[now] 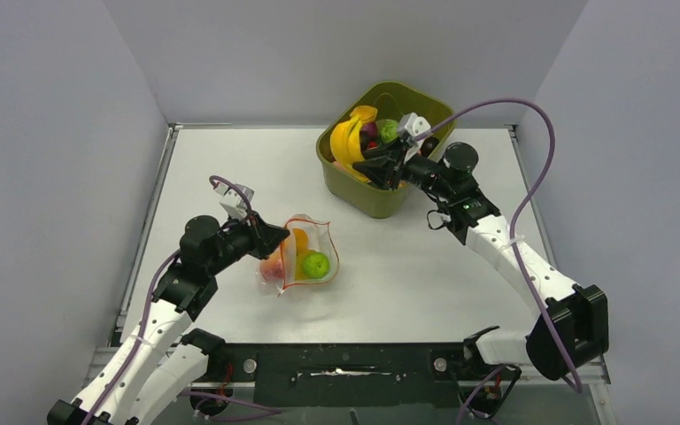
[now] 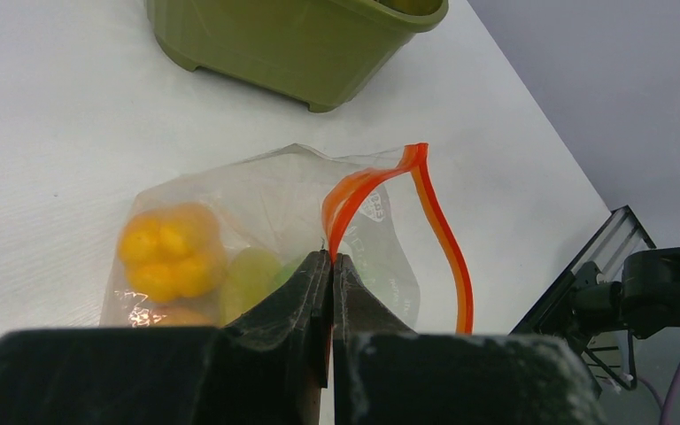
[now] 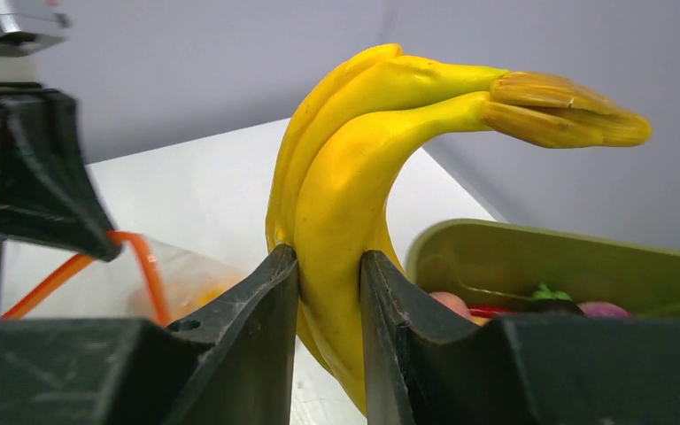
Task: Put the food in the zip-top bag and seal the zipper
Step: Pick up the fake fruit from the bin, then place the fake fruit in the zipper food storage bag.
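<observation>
Progress is partway: zip-top bag [image 1: 305, 257] lies on the bench [image 1: 407, 266] holding a few fruits [image 1: 315, 264], left tool [image 2: 331, 261] pinching its unsealed zipper [image 2: 443, 230]; right tool [image 3: 328, 266] clamps bananas [image 3: 354, 133] over the tub [image 1: 367, 199], where more food [image 1: 388, 130] waits.

Table [image 1: 425, 266] with zip-top bag [image 1: 305, 252], green tub [image 1: 367, 193]
</observation>
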### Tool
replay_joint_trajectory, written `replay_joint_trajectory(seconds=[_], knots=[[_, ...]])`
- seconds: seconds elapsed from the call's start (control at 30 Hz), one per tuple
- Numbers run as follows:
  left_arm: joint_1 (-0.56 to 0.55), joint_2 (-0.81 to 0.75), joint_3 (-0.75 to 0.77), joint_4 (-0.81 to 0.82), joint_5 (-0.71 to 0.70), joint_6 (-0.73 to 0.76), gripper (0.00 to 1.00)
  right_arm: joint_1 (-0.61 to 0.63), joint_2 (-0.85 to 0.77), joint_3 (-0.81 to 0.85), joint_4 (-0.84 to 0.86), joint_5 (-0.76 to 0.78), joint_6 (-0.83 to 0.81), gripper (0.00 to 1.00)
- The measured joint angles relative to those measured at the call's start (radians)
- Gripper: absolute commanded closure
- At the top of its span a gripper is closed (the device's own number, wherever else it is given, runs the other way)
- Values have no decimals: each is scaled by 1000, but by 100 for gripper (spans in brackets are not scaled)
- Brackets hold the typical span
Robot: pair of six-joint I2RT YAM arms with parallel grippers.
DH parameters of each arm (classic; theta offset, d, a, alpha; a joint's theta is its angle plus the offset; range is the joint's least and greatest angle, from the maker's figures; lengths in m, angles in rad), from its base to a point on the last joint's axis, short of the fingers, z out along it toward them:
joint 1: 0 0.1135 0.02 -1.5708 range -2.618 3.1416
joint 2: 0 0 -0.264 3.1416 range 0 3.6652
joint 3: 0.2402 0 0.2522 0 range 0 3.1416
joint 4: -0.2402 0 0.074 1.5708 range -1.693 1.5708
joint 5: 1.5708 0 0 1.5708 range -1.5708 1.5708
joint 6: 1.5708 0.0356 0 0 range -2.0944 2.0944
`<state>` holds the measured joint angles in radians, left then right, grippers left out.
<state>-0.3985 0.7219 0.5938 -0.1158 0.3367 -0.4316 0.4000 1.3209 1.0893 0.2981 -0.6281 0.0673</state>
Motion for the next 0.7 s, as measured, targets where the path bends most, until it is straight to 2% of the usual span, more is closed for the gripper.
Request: replay_joint_trajectory(seconds=[0.2, 0.4, 0.53, 0.7], knots=[[0, 2, 0, 0, 17, -15, 100, 58, -73, -142, 177, -142, 95, 100], [0, 2, 0, 0, 32, -25, 100, 171, -114, -211, 294, -249, 93, 98], [0, 2, 2, -2, 38, -29, 100, 282, -122, -218, 287, -291, -6, 98], [0, 1, 35, -12, 47, -29, 100, 397, -131, -228, 185, -309, -214, 97]])
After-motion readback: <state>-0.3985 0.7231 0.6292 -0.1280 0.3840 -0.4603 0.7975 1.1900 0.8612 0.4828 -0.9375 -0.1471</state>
